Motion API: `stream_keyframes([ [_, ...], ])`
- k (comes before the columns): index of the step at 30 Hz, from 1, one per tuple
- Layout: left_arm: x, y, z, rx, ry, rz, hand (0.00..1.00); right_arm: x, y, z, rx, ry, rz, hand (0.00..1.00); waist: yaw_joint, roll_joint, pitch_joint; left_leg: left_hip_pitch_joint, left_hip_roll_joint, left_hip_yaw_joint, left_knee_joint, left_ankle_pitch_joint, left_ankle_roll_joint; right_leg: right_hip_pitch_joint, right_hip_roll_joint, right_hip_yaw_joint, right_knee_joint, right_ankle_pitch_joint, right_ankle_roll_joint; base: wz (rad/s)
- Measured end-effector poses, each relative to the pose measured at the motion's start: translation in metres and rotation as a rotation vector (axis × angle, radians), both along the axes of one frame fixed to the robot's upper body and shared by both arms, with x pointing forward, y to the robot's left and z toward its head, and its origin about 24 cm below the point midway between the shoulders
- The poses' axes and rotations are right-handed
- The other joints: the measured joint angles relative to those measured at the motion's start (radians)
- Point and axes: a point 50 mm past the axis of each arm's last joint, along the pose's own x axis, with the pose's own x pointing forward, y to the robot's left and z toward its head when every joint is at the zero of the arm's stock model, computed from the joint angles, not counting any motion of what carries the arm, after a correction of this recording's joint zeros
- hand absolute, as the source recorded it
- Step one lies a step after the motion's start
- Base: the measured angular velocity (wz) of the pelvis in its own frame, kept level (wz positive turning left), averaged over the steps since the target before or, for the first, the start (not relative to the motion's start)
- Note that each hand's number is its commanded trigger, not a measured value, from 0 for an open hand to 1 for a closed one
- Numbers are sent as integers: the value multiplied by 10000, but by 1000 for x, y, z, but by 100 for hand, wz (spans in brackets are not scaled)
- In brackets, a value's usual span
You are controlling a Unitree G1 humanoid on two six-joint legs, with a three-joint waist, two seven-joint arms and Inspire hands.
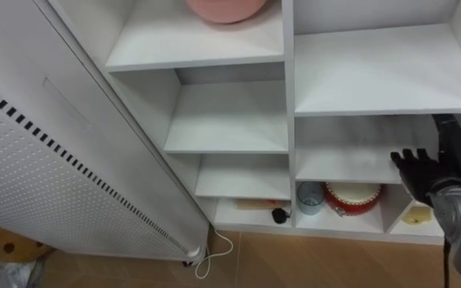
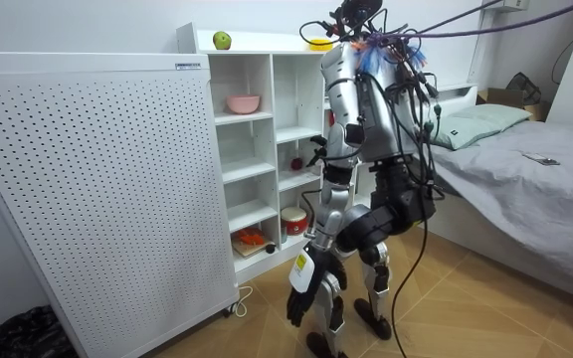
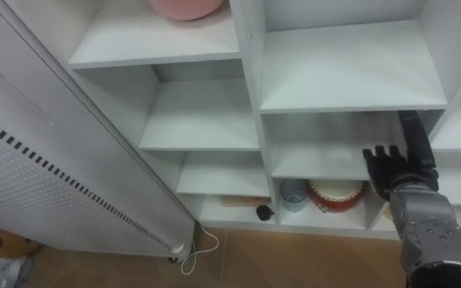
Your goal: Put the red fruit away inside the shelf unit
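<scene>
My right robot hand (image 1: 422, 172), released, is raised before the white closet (image 1: 290, 96). I can't tell the low-hanging left robot hand's (image 2: 304, 280) state. Wooden floor (image 2: 485, 318), bed (image 2: 525, 169) behind.

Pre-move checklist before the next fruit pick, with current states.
1. Fruit in right robot hand: not ok. It is open, holds nothing, and is raised before the closet.
2. Left robot hand load: cannot tell. It hangs low beside the legs.
3. Green apple located: ok, on the closet's top.
4. Bottom compartment free: not ok. A blue cup and a red container stand there.
</scene>
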Motion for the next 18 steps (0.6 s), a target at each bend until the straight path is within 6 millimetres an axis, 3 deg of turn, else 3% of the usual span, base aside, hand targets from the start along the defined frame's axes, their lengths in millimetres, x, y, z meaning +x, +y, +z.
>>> stream_keyframes([
  [11, 1, -3, 0, 14, 14, -257, 0, -2, -1, -6, -21, 6, 57, 0, 18, -5, 7, 128, -14, 3, -112, -11, 21, 143, 10, -1, -141, 23, 43, 0],
  [16, -3, -3, -1, -31, 157, -237, 0, -8, -4, -27, 29, 628, 29, 0, -37, -9, 41, 853, -28, -45, -540, 0, 6, 928, 14, -130, -514, 10, 76, 2],
  [18, -6, -2, -2, -139, 322, -249, 0, -20, -9, -53, 18, 1176, 33, 0, -20, -13, 54, 1437, -8, -164, -843, 4, -8, 1654, 112, -267, -972, 44, 131, 4],
])
